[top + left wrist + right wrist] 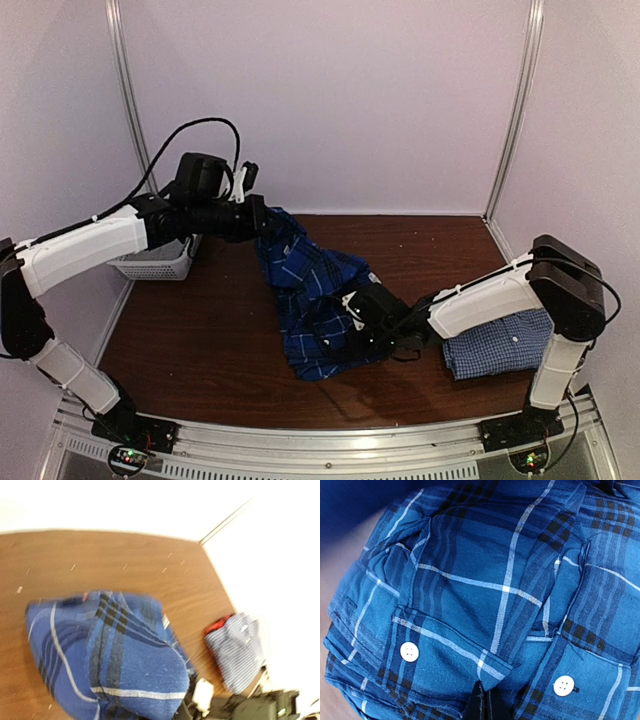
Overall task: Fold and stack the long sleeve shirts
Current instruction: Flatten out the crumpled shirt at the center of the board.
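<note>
Left fingers (258, 214) clench the plaid shirt (315, 290) by one end, lifted; right fingers (481, 706) pinch its middle. The check shirt (497, 342) lies folded on the tabletop (200, 330).

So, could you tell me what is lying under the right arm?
A folded pale checked shirt on the table; the arm hides its far edge. The right gripper is shut on the plaid shirt.
</note>
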Available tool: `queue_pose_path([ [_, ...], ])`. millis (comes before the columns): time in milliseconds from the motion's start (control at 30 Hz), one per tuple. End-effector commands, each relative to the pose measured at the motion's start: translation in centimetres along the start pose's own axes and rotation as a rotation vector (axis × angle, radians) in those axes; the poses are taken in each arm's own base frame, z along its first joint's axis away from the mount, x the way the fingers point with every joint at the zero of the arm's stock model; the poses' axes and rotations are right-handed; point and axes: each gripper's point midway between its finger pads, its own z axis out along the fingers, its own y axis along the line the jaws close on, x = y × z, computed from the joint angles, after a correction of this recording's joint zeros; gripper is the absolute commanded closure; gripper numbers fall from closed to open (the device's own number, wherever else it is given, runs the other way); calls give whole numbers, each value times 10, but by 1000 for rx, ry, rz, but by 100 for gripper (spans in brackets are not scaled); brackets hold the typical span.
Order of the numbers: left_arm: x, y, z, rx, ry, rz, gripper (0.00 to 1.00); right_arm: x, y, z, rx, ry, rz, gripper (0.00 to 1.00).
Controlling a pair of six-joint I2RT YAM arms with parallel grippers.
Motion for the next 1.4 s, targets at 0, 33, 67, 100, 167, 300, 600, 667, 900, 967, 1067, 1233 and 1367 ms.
queue_pose_path([
  [0, -45, -27, 13, 84, -57, -34, 100, 42, 8, -13, -72, 121, 4, 100],
  [33, -58, -31, 17, 95, -71, -38, 100, 45, 11, -17, -84, 127, 5, 100],
  [67, -68, -31, 23, 100, -78, -42, 100, 48, 15, -21, -98, 134, 5, 100],
  [100, -80, -34, 28, 108, -97, -37, 100, 51, 20, -26, -116, 139, 4, 100],
  [167, -103, -28, 44, 91, -128, -27, 100, 59, 32, -36, -155, 152, 4, 100],
  [300, -134, 6, 91, 51, -152, -31, 100, 72, 59, -54, -221, 175, 0, 100],
  [600, -137, 87, 201, 81, -86, -51, 73, 48, 76, -79, -234, 105, 35, 82],
  [667, -136, 93, 205, 81, -84, -58, 52, 35, 72, -85, -207, 76, 34, 70],
  [900, -150, 77, 172, 68, -112, 8, 26, -10, 48, -107, -161, -39, 88, 42],
  [967, -152, 71, 156, 50, -119, 28, 24, -23, 34, -111, -132, -76, 117, 36],
  [1067, -141, 70, 137, 27, -95, 32, 24, -41, 13, -117, -108, -127, 172, 34],
  [1233, -95, 76, 110, 1, -14, 7, 27, -57, -11, -126, -100, -192, 247, 32],
  [1367, -42, 77, 90, 3, 54, -19, 29, -57, -24, -124, -114, -196, 282, 31],
])
